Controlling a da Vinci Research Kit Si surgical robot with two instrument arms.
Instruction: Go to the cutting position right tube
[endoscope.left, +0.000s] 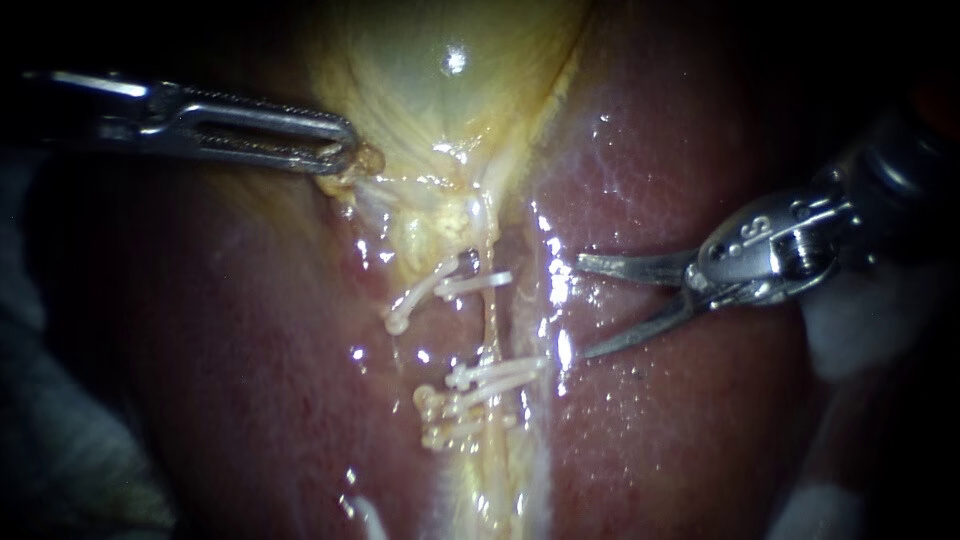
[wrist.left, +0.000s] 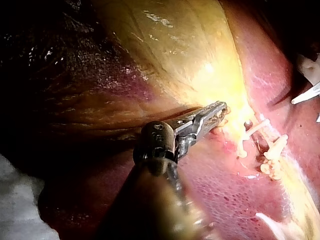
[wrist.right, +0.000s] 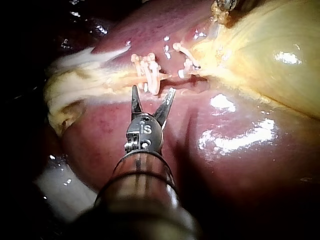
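- You've got 2 instruments: left instrument (endoscope.left: 345, 157) and right instrument (endoscope.left: 580, 308).
- 5 clips by my count: 2 upper clips (endoscope.left: 450, 285) and 3 lower clips (endoscope.left: 485, 385). The lower ones overlap, so that count is rough.
- 1 gallbladder (endoscope.left: 440, 90).
- 1 liver (endoscope.left: 680, 420).
- 1 tube (endoscope.left: 491, 330) shows between the clip groups. You can't tell if there are more.

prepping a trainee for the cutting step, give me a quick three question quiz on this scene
1. True or false: the right instrument's end effector is open.
2. The left instrument holds: A liver, B yellowish tissue at the gallbladder's neck, C a clip?
3. Fill in: the right end effector lies beside the tube, level with the gap between two groups of ____.
Key: 1 true; 2 B; 3 clips.
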